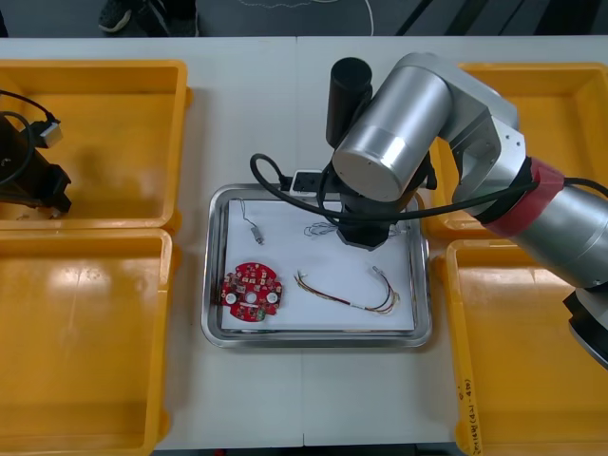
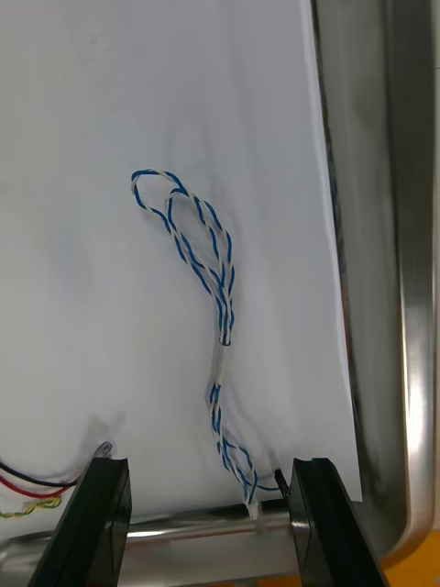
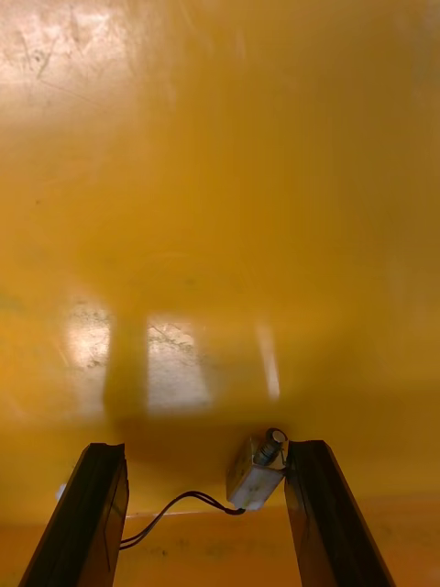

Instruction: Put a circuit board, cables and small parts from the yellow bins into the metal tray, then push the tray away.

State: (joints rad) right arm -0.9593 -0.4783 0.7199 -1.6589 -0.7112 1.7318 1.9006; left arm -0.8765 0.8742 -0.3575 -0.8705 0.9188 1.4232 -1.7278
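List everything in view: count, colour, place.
yellow bins: four, two each side of table
metal tray: one, white inside, between the bins
circuit board: one, red, tray's near left
red and yellow cable: one, tray, right of board
blue and white cable: one, tray, ahead of right fingers
small metal part in tray: one, grey, far left
small metal part in bin: one, grey, between left fingers
left gripper: black, open, far left bin
right gripper: black, open, over tray
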